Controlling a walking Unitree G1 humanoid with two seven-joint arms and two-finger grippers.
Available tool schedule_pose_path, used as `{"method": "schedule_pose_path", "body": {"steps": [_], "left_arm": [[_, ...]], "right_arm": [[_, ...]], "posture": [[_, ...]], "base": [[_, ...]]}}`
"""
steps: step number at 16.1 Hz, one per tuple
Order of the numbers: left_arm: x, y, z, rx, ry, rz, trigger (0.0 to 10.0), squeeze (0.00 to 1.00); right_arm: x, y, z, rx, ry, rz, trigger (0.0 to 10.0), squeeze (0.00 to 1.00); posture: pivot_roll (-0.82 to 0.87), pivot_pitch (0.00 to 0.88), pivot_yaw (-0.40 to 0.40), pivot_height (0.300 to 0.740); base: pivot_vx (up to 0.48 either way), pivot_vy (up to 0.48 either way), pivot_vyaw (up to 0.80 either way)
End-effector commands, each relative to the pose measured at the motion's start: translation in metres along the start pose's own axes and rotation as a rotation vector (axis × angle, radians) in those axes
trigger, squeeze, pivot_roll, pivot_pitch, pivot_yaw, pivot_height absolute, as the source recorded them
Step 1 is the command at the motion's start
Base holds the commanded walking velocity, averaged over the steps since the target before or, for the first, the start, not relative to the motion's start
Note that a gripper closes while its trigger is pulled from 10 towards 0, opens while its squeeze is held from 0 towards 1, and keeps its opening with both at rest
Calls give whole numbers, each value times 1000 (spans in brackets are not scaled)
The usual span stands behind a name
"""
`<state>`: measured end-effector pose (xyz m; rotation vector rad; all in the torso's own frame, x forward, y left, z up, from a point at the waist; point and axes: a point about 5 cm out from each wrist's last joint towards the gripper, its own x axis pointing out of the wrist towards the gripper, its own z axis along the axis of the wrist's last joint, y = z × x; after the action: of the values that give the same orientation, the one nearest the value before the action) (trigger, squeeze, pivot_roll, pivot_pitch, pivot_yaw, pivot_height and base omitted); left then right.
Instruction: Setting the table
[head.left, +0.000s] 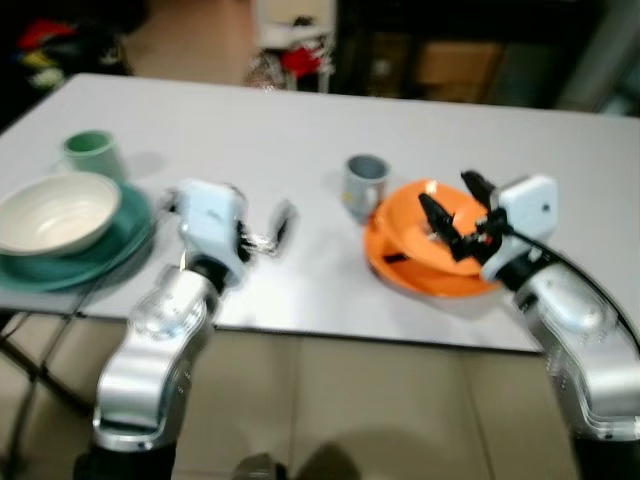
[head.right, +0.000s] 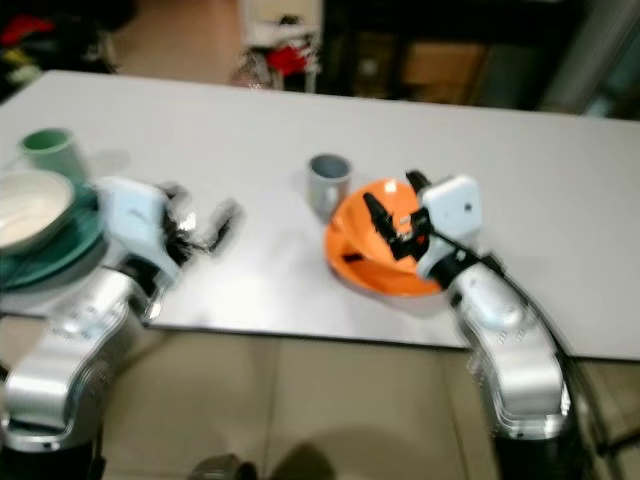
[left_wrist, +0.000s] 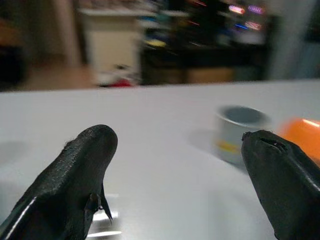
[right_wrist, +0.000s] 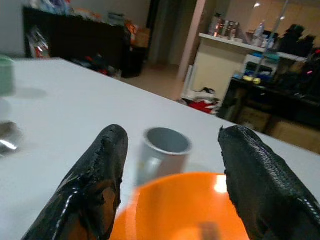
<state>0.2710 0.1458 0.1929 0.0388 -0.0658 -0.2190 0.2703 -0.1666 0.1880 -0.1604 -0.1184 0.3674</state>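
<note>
With your right hand (head.left: 455, 222) spread wide over the orange bowl (head.left: 425, 255) at 3 o'clock on the counter (head.left: 300, 130), grey cup (head.left: 365, 183) just beyond at 12, and left hand (left_wrist: 175, 165) wide and empty, lower squarely onto one rim.

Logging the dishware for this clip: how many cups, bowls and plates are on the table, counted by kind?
Cups: 2 (pale green cup, grey cup)
Bowls: 2 (cream round bowl, orange bowl)
Plates: 2 (teal round plate, orange plate)
Total: 6
</note>
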Motion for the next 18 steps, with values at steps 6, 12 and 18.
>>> {"method": "schedule_pose_path", "body": {"steps": [6,12,18], "left_arm": [[-13,4,-1,30,14,87,10000,0],[-19,10,-4,18,45,169,10000,0],[-5,4,-10,24,75,124,10000,0]], "right_arm": [[-18,15,8,80,70,-74,10000,1000],[-18,9,2,103,151,-104,10000,1000],[-22,11,9,136,129,-142,10000,1000]], "posture": [[95,0,-5,740],[139,0,-40,740],[74,0,19,740]], "base": [[0,0,800],[0,0,800],[0,0,800]]}}
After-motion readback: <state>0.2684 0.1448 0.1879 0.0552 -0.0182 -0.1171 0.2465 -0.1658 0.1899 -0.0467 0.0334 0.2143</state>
